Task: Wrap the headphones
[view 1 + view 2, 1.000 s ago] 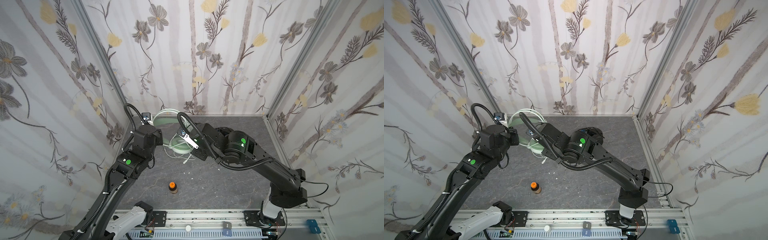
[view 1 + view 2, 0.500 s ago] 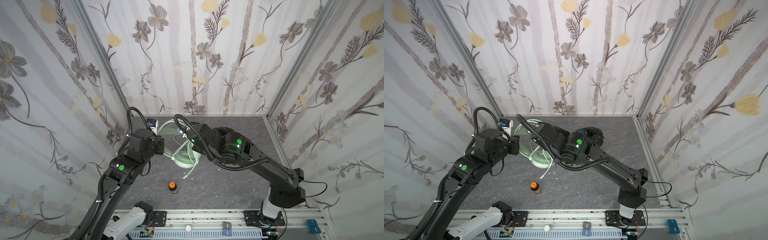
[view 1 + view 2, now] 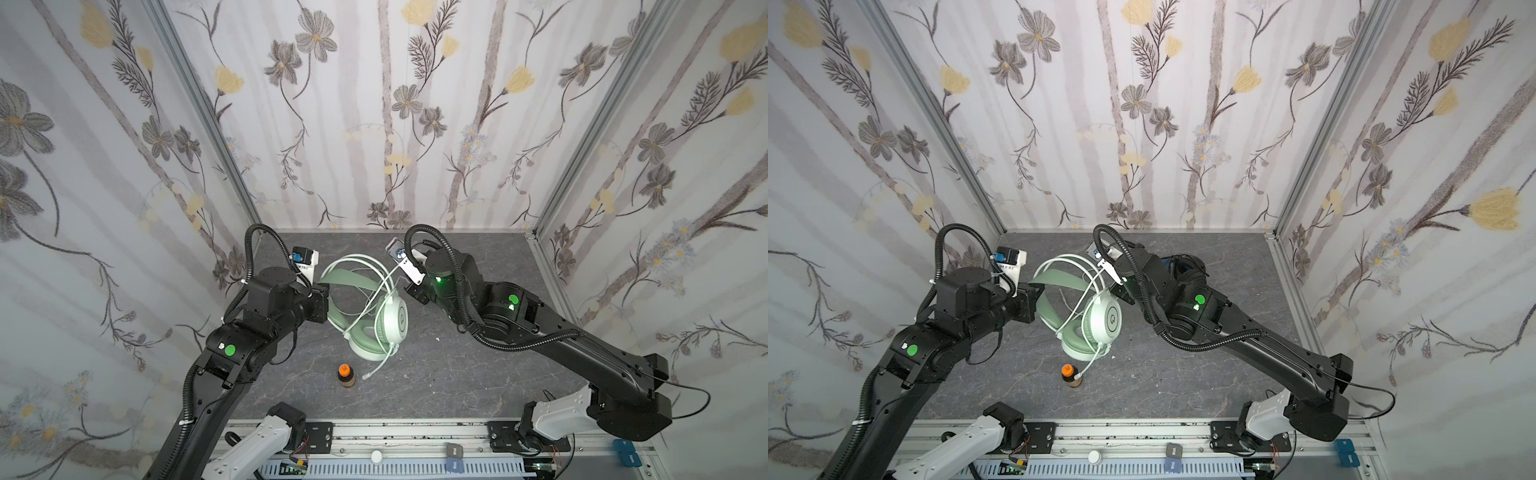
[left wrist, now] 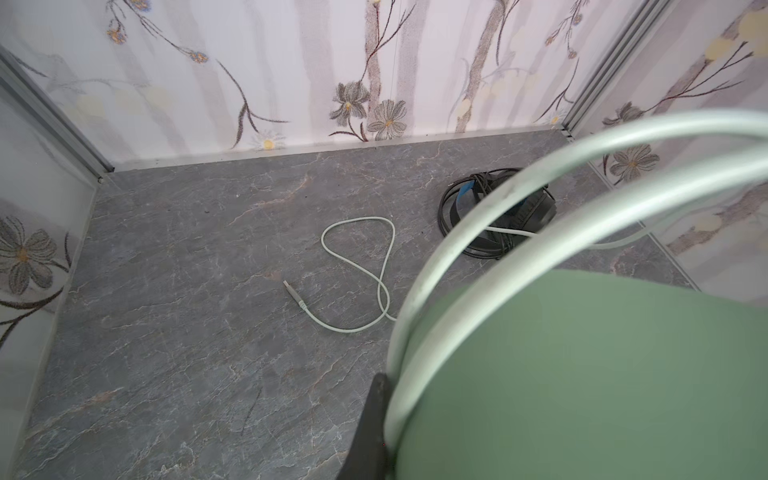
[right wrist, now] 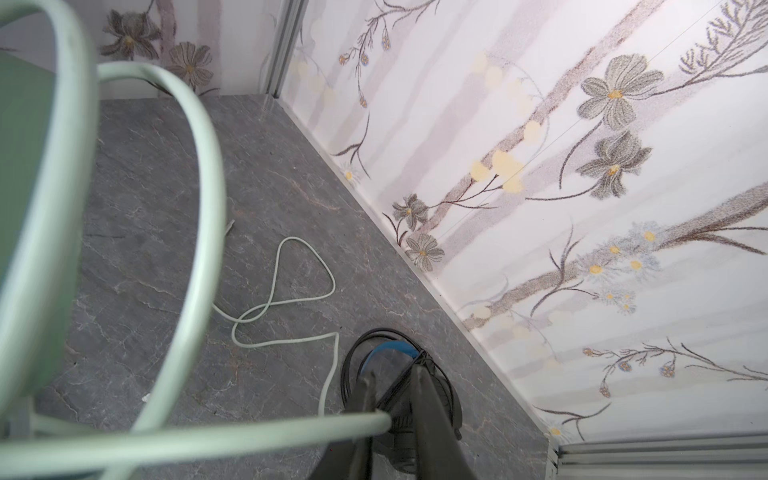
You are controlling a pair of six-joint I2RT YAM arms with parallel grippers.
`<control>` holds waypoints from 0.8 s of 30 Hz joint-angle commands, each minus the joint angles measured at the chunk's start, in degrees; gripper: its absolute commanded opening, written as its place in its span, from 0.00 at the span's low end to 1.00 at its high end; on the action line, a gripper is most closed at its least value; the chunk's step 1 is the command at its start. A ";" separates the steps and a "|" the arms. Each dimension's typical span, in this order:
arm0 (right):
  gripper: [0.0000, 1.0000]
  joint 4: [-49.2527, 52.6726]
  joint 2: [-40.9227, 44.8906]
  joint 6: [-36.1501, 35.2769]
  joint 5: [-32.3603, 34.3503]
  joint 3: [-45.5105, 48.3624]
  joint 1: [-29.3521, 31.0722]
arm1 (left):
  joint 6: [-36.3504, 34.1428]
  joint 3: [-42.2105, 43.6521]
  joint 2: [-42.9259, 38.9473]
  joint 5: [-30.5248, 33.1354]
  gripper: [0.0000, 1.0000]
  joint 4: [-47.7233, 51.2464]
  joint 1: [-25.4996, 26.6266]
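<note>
The mint-green headphones (image 3: 376, 320) hang above the table. My left gripper (image 3: 322, 297) is shut on their green headband (image 4: 582, 374); one dark finger (image 4: 372, 424) shows against its edge. Their white cable (image 3: 384, 286) runs up from the earcups to my right gripper (image 3: 410, 289). In the right wrist view the right gripper (image 5: 394, 372) has its jaws slightly apart, with the cable (image 5: 249, 436) lying loosely between them. The rest of the cable (image 4: 357, 249) lies looped on the table with its plug (image 4: 293, 291). The black headphones (image 3: 1183, 266) lie at the back right, under the right arm.
A small brown bottle with an orange cap (image 3: 345, 376) stands on the grey table just in front of the hanging earcups, with the headset's white boom (image 3: 378, 365) dangling beside it. Flowered walls close in the left, back and right sides.
The green headphones and left gripper have come forward, away from the back wall. The right gripper has drawn off to the right and its jaws have parted a little round the cable.
</note>
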State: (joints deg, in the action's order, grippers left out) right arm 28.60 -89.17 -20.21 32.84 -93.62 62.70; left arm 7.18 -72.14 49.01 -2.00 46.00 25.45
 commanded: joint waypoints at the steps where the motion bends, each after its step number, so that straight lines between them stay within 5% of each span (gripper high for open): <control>1: 0.18 -10.11 2.11 1.19 -4.61 3.46 -1.80 | 3.06 -2.72 0.08 -3.87 0.00 -2.07 -0.05; 15: 0.13 -30.36 9.71 8.64 -16.33 20.13 -9.05 | 5.31 -13.45 3.19 -6.04 0.00 0.14 -0.10; 24: 0.45 -41.47 6.82 10.94 -26.89 23.71 -10.47 | 6.68 -16.72 4.76 -6.70 0.00 0.78 -0.09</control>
State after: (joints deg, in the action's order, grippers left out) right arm -5.30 -81.17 -11.40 10.63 -70.32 52.80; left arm 11.53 -88.07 53.65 -7.55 49.17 25.30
